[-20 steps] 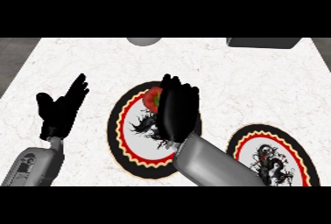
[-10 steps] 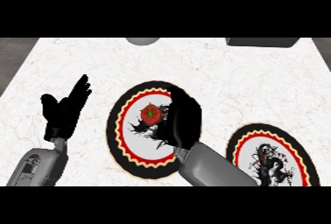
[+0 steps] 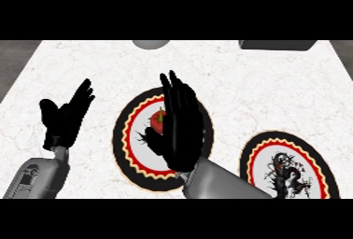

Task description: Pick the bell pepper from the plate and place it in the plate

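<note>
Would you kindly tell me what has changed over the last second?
The right hand has straightened out over the centre plate, fingers now extended and pointing away from the robot beside the red bell pepper, which shows less than a second ago; nothing is held yet. The left hand stayed open at the left, and the right plate has not moved.

bell pepper (image 3: 159,117) on left plate (image 3: 131,140), second plate (image 3: 258,158) right

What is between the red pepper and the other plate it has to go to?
Only the right hand itself, standing open beside the bell pepper. Past it, bare counter leads to the right plate.
</note>
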Tool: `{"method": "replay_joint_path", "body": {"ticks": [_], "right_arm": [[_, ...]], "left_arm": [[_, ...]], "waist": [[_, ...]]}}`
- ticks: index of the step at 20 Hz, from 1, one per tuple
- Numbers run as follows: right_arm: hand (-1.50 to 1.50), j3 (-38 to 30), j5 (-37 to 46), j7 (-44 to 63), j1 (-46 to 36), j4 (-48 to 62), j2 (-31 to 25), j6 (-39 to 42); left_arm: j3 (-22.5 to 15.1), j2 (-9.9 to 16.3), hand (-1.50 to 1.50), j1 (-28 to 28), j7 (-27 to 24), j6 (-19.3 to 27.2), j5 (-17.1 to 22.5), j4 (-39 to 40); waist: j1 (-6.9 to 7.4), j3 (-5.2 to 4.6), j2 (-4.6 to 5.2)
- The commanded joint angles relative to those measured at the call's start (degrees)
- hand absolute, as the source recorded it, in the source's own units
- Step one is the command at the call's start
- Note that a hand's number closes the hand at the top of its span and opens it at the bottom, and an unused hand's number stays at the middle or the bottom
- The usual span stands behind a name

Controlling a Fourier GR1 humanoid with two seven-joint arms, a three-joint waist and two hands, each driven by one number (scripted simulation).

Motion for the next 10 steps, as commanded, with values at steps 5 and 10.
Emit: {"method": "replay_joint_path", "body": {"ticks": [5,10], "right_arm": [[-1.5,-1.38,-4.09,10.81,4.77,-9.82,0.71,-16.26],[-1.5,2.3,-12.07,6.23,8.53,-11.01,0.72,-22.89]], "left_arm": [[0.55,1.04,0.0,0.78,0.52,-1.18,0.57,-1.73],[0.55,-0.09,0.0,1.95,-1.86,-0.88,-0.12,0.23]], "waist": [[0.1,0.07,-0.26],[-0.33,-0.02,0.24]]}}
